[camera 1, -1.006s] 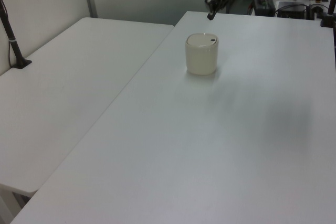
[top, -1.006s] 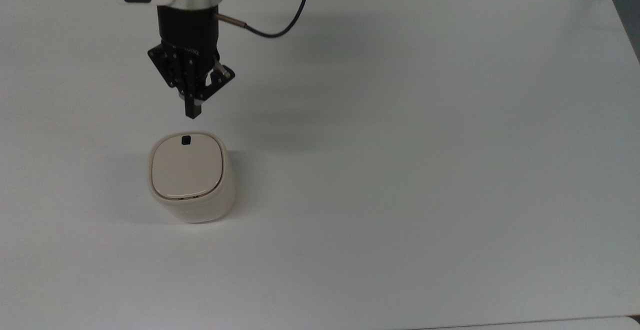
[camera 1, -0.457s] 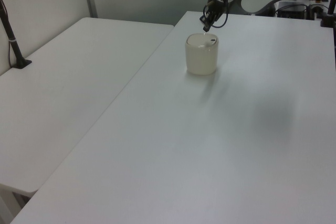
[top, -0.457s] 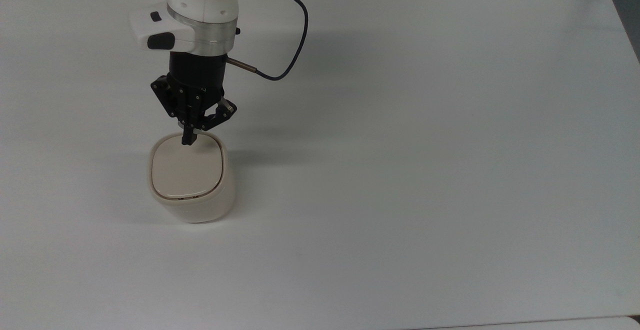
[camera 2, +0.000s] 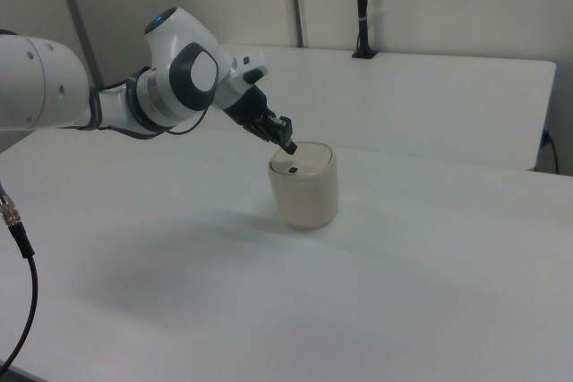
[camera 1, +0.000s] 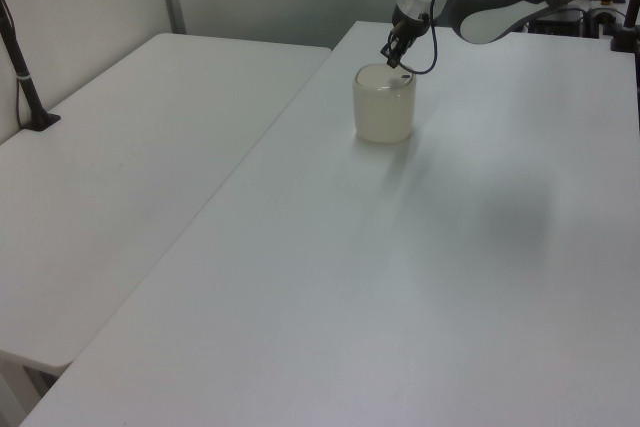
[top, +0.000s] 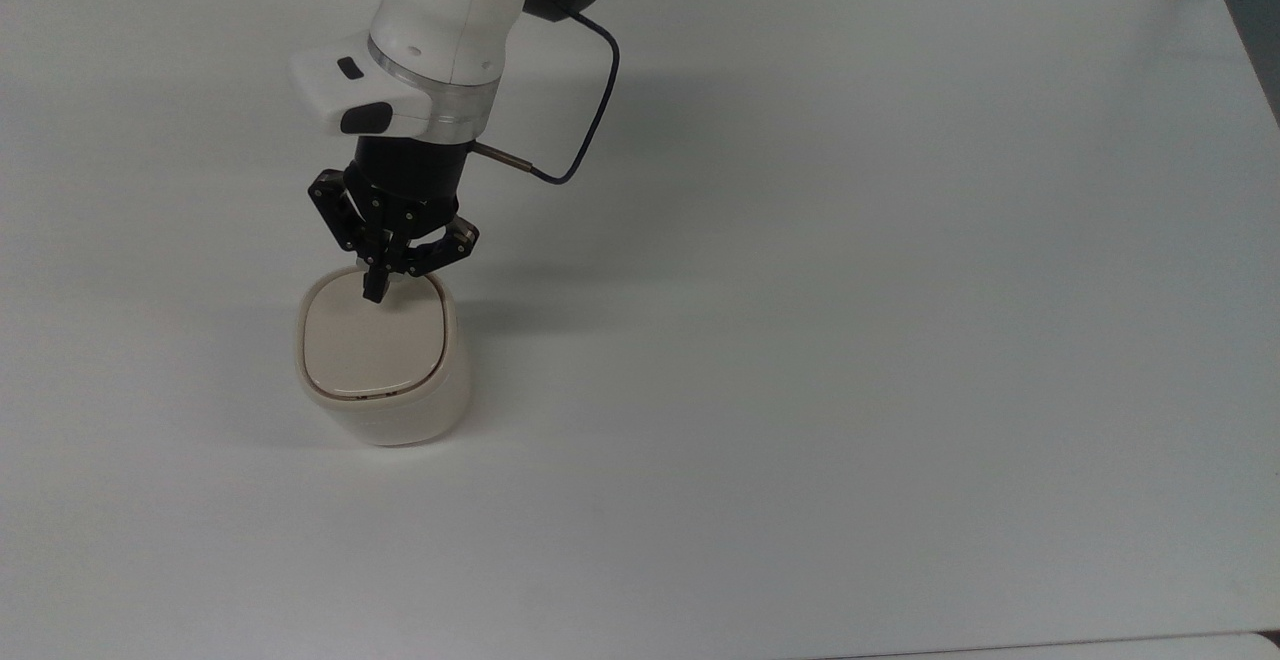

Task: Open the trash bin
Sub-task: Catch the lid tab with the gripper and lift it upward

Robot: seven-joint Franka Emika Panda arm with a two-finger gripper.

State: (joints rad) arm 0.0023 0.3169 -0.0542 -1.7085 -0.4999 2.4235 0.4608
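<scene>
Above the bin (top: 385, 380) my pinched-shut gripper (top: 375, 285) could miss the black button (camera 2: 294, 169) and shove the bin.

Even, diffuse overhead light; the white worktop (top: 850, 340) looks bright without glare. Soft grey shadows fall in the top view's upper middle; focus is slightly soft.

Readable text: none that I can make out.
Labels, brands, numbers: none legible on anything around me.
</scene>
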